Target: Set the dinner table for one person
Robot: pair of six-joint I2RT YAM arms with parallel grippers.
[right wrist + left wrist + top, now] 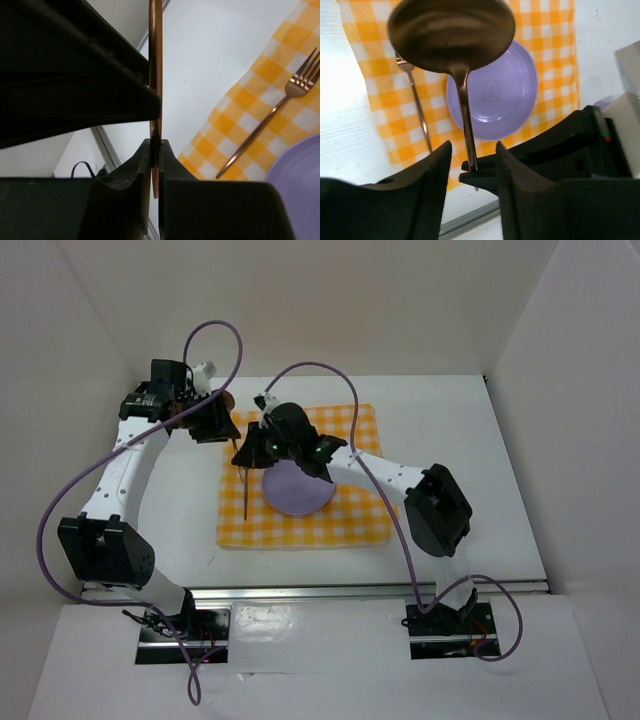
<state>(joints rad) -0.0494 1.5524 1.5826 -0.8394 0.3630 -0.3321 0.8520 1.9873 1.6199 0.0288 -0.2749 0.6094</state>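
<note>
A copper spoon (451, 30) hangs in the air between both grippers, its bowl close to the left wrist camera. My left gripper (472, 152) is open, its fingers (437, 170) standing clear on either side of the handle. My right gripper (155, 150) is shut on the thin handle of the spoon (155, 60). From above, the left gripper (215, 422) and the right gripper (255, 445) meet over the left edge of the checked cloth (350, 525) on the white dinner table (450, 440). A lilac plate (298, 490) sits mid-cloth, and a copper fork (245, 495) lies left of it.
White walls enclose the table on three sides. A silver rail (320, 592) runs along the near edge by the arm bases. Purple cables loop above both arms. The fork (270, 117) and the plate's rim (300, 175) lie below the right gripper.
</note>
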